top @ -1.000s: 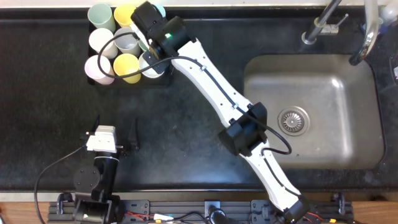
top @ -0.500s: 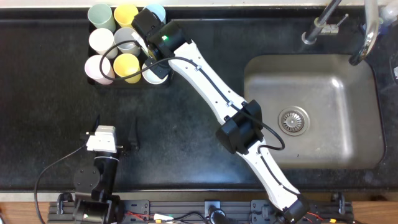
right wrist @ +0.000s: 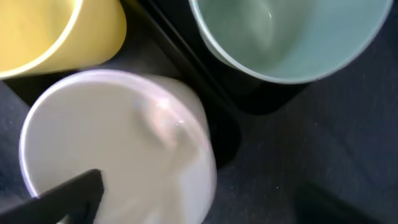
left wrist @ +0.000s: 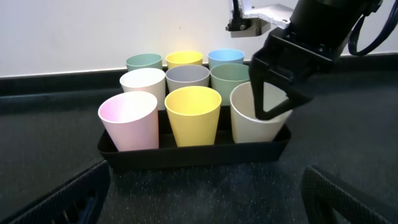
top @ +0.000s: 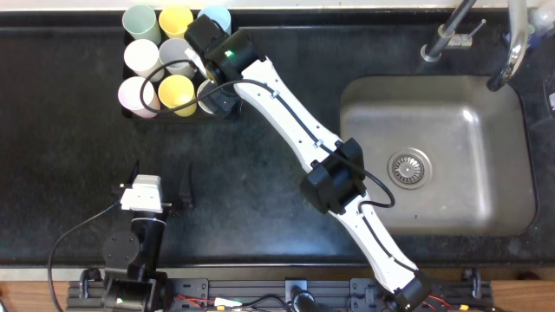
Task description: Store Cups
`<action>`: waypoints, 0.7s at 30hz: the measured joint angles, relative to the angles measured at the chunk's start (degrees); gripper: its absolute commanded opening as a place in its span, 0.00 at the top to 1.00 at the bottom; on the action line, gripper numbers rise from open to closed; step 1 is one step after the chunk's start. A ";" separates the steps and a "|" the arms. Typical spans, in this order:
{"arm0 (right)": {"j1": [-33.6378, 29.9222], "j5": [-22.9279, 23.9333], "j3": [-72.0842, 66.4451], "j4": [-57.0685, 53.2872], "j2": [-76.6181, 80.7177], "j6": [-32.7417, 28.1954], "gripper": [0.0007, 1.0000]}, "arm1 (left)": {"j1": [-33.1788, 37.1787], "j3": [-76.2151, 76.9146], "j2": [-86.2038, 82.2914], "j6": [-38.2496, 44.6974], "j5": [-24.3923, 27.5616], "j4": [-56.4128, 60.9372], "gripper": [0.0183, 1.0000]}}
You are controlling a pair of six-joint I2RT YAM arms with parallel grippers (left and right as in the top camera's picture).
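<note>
**Cream cup (left wrist: 249, 124) seated in tray (left wrist: 186, 154) corner**

Nearest its base, the left gripper (top: 163, 178) sits parked, jaws apart and empty, clear of the work. Farther out, the right gripper (left wrist: 280, 107) straddles the cream cup's rim with jaws spread, probably to release it. The left wrist view shows the cup standing upright among the others. The right wrist view shows one finger inside it.

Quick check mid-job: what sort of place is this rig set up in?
Most likely a kitchen counter: a stainless sink with a drain, a faucet at its edge, and a dark countertop holding a tray of cups.
</note>
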 measured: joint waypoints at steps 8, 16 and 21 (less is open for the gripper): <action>-0.13 0.94 0.00 4.48 0.00 0.02 0.00 | 0.00 0.00 0.00 0.00 0.00 0.00 0.00; -3.54 1.33 0.02 11.08 -3.13 -0.04 0.00 | 0.00 0.00 0.00 0.00 0.00 0.00 0.00; -8.48 6.49 0.33 11.37 -12.09 3.13 0.00 | 0.00 0.00 0.00 0.00 0.00 0.00 0.00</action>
